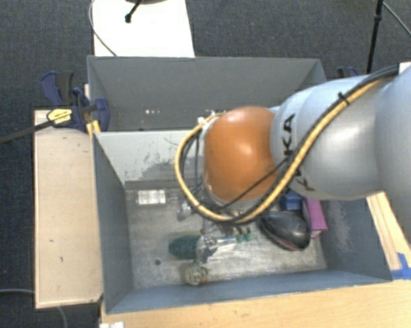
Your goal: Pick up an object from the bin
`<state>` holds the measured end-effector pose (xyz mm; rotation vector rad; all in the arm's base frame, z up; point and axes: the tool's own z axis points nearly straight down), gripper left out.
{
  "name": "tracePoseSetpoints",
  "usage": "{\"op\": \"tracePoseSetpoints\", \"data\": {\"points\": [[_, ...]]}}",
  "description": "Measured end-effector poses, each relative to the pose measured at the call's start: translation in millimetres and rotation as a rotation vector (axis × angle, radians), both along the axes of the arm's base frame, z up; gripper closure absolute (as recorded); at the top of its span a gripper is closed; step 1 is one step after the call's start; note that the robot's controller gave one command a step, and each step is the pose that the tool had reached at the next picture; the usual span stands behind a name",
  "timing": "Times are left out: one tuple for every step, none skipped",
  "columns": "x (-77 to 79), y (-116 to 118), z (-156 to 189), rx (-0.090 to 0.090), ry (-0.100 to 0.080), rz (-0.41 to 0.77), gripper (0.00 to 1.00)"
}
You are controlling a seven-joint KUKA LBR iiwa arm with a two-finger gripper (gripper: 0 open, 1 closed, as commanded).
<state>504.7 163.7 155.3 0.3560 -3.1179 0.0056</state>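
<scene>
Hand (210, 247) low at bin (113, 218) floor, since stuff lies flat there; grip state can't tell, orange cover (236, 158) hides it. Dark green lump (182, 247) just beside, prob. nearest pick.

A dark green rounded object (182, 247) lay flat on the floor of the bin (149, 245), just beside the gripper (208, 249) on its view-left side; contact could not be determined. A small brownish round object (195, 276) lay just below the gripper in the view, apart from the green one.
</scene>
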Motion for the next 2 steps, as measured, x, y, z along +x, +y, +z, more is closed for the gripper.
{"op": "tracePoseSetpoints", "data": {"points": [[63.1,-14.6,-77.6,0.010,0.017,0.147,0.00],[65.1,-16.1,-74.6,0.007,0.006,0.143,1.00]]}}
